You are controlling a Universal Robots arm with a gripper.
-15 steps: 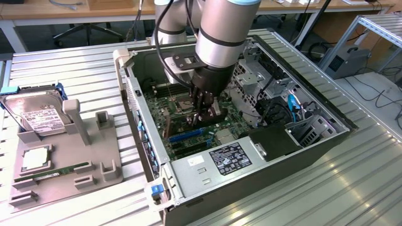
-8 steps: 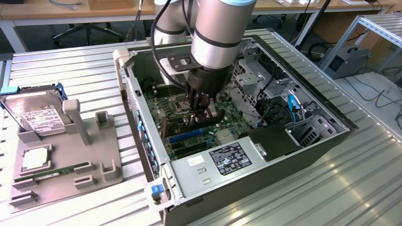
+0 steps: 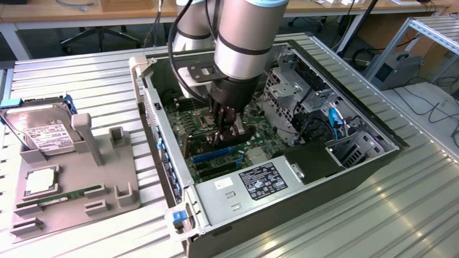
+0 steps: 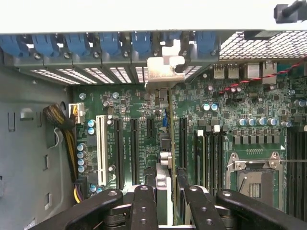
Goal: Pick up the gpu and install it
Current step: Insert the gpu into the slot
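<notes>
The end effector (image 4: 165,199) grips the gpu (image 4: 169,143) edge-on between its fingers, over the motherboard (image 4: 249,120).

The grey-and-silver jointed robot arm (image 3: 240,40) descends steeply from the far side of the scene, its black wrist section (image 3: 231,91) pointing straight down. The black two-fingered metal gripper (image 3: 223,138) hangs vertically below the wrist, a little left of centre in the exterior view. In the wrist view the gripper (image 4: 166,201) has its black fingers (image 4: 143,206) partly closed, clamped on either side of the thin, dark, flat expansion card (image 4: 169,143), which stands on edge between them.
</notes>
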